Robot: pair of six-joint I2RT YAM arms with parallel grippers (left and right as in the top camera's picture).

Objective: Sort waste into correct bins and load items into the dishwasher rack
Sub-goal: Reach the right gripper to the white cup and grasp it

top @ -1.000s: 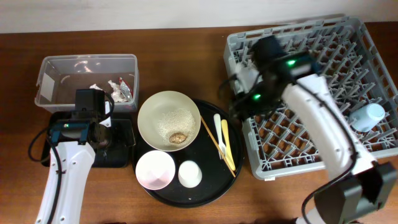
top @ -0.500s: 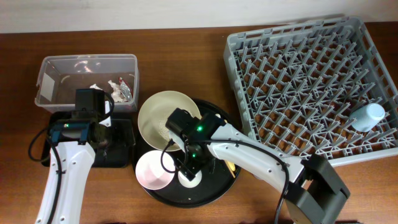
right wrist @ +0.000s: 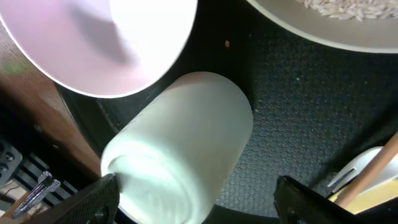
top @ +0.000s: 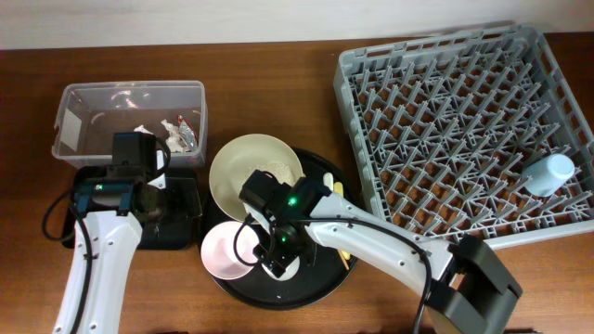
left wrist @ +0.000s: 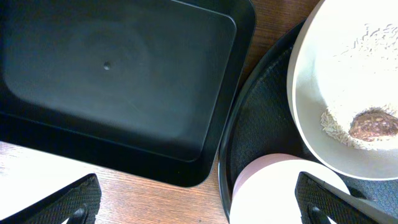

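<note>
1. The left gripper (left wrist: 202, 199) is held above the shallow black tray (left wrist: 112, 81); its jaws are spread wide; nothing is grasped.
2. The white cup (right wrist: 180, 149), on the round black tray (right wrist: 292, 106) just beside the pink cup (right wrist: 106, 43), is straddled by the right gripper's (right wrist: 199, 196) parted jaws.

Spread jaws flank a white cup (right wrist: 180, 143) beside a pink cup (right wrist: 106, 37).

Bowl (top: 239, 165) behind cup (top: 225, 252) on round tray (top: 278, 293), tub (top: 130, 86) left, rack (top: 445, 111) right.
</note>
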